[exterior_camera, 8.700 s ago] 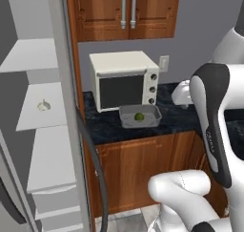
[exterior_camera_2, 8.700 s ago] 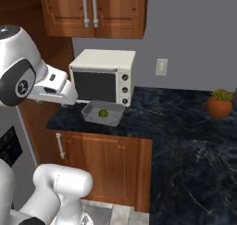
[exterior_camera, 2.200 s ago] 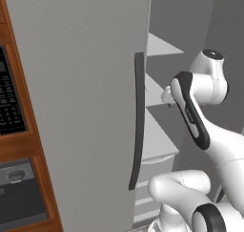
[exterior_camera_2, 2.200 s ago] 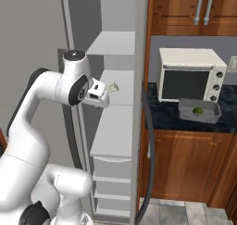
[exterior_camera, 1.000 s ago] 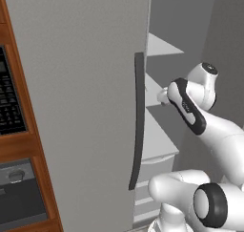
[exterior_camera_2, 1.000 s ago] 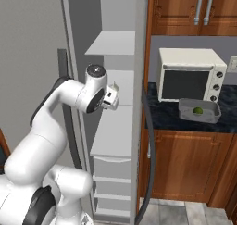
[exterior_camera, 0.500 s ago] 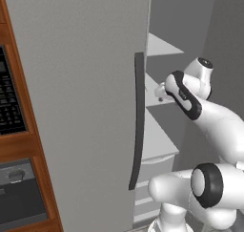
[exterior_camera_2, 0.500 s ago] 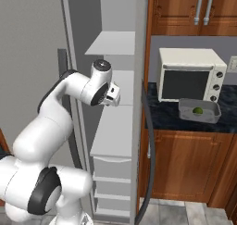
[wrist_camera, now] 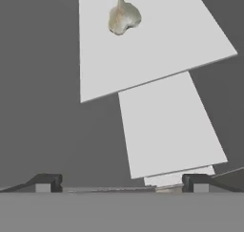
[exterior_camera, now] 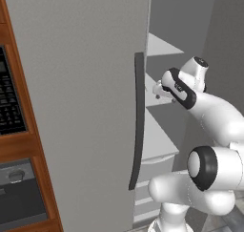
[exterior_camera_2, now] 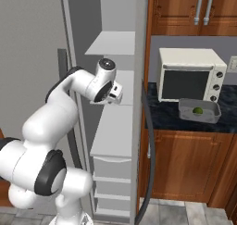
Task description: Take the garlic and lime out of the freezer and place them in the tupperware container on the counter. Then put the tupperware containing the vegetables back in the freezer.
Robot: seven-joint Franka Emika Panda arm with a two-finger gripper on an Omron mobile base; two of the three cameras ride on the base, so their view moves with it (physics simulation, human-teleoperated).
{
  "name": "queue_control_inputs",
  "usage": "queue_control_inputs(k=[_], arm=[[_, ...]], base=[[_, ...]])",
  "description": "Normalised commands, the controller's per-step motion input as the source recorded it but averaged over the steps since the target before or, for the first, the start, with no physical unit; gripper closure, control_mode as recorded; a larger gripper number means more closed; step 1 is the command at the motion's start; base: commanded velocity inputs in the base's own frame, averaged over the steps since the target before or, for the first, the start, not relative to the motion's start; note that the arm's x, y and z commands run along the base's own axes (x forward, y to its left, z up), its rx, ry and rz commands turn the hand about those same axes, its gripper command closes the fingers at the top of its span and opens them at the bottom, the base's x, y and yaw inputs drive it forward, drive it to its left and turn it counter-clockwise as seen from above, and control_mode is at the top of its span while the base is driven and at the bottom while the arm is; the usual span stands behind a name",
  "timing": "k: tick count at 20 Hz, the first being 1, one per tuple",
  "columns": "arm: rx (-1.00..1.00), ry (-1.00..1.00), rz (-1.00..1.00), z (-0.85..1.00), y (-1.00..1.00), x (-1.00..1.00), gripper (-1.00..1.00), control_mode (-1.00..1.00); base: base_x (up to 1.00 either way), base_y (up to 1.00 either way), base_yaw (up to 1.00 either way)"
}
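A tall grey flat-faced freezer (exterior_camera: 86,83) stands open, its long dark curved door handle (exterior_camera: 137,121) near the middle of the left base view. To the right of the handle, the white robot arm reaches in among the pale white-grey shelves (exterior_camera: 157,140). Its two-finger gripper (exterior_camera: 157,89) is at shelf height.

In the right base view, the gripper (exterior_camera_2: 116,94) sits beside a shelf edge. Further right, on the dark speckled stone counter (exterior_camera_2: 162,120), a shallow translucent grey tupperware container (exterior_camera_2: 199,110) holds a small round dark-green lime (exterior_camera_2: 198,110). It sits in front of a big cream box-shaped oven (exterior_camera_2: 190,80).

The hand view alone shows the small off-white garlic bulb (wrist_camera: 123,17) with its pointed tip. It rests on a white shelf (wrist_camera: 143,49) well beyond the gripper (wrist_camera: 122,183), whose jaws stand wide apart and empty.

The right base view alone shows the container and the lime already in it.

Risks, as a judgement: the garlic is rounded, so fingers closing off-centre could push it aside or roll it deeper. The hand also works in a tight space, so the wrist could knock a shelf edge on the way in.
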Motion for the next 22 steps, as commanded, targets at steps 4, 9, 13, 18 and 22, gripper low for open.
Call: queue_control_inputs(k=[4, 9, 13, 18, 22], arm=[[0.0, 0.0, 0.0, -0.03, 0.0, 0.3, -1.0, -1.0], [0.0, -0.11, 0.0, -0.18, 0.0, 0.34, -1.0, -1.0], [0.03, -0.12, 0.04, -0.09, 0.0, 0.24, -1.0, -1.0], [0.02, 0.02, 0.06, 0.0, 0.0, 0.26, -1.0, -1.0], [0.0, 0.02, 0.06, 0.0, 0.0, 0.21, -1.0, -1.0]], base=[[0.0, 0.0, 0.0], [0.0, 0.0, 0.0], [0.0, 0.0, 0.0], [0.0, 0.0, 0.0], [0.0, 0.0, 0.0]])
